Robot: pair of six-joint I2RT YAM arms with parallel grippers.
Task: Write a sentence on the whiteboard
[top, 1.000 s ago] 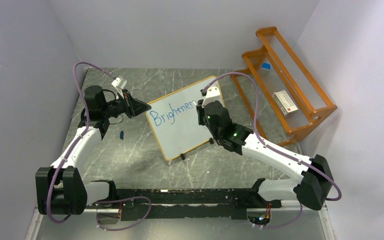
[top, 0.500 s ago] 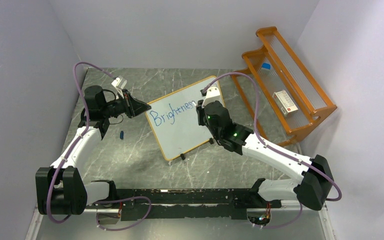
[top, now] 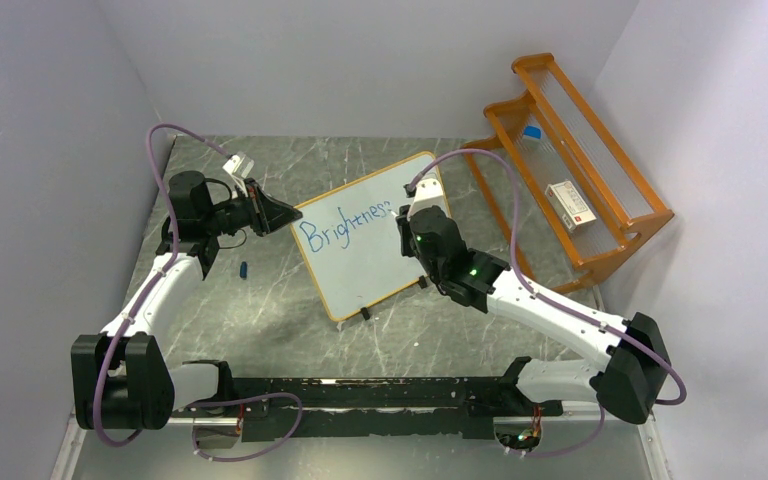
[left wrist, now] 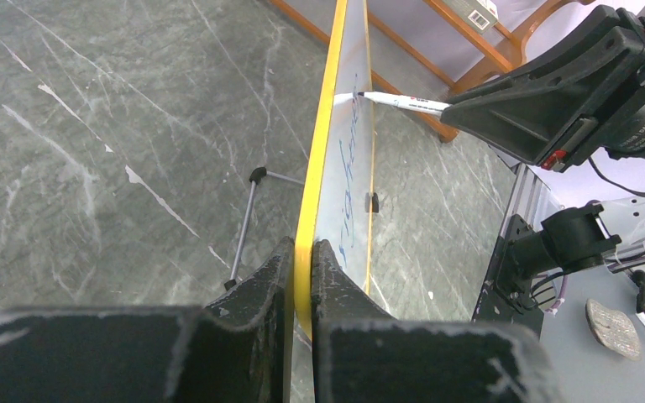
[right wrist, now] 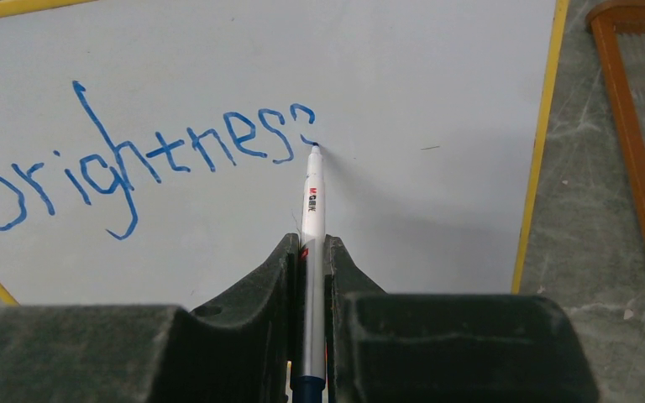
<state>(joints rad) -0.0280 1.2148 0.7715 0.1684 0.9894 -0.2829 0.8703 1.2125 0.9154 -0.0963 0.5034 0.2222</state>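
Now: the second "s" of "Brightness" looks half drawn, so most of the sentence is not yet written.
Left gripper [left wrist: 302,277]: shut on the whiteboard's left edge, one finger on each face of the frame, bracing it.
Right gripper [right wrist: 309,252]: clamped on the marker [right wrist: 312,201], whose barrel runs out between the jaws toward the board.
Tip: touching the board at the right end of the short lower stroke of that "s".
Stroke advice: press lightly and evenly, then swing back down and left so the letter closes on the same baseline as its neighbours.
Bracing advice: hold the pinch firm, since the board could rock on its thin prop under pen pressure.
Spacing advice: about a third of the board's width is left bare before the right frame edge, so the following words probably belong on a lower line. Lift the tip clear before moving there.
Table [top: 260,330]: grey marbled slab with pale veins and a smooth, slightly glossy look.
Fingers: black, matte, wedge-shaped plastic.
Marker body: slim white cylinder with red print and a small dark nib.
Lettering [top: 345,222]: blue ink in thin, slightly uneven strokes.
Whiteboard [top: 360,270]: stands mid-table between the arms. It is a flat glossy white rectangle with rounded corners and a thin yellow-orange frame.
Prop [left wrist: 243,227]: thin grey wire leg behind the board, black-capped.
Rack [top: 580,170]: orange wood with stepped shelves, at the far right, well apart from the board.
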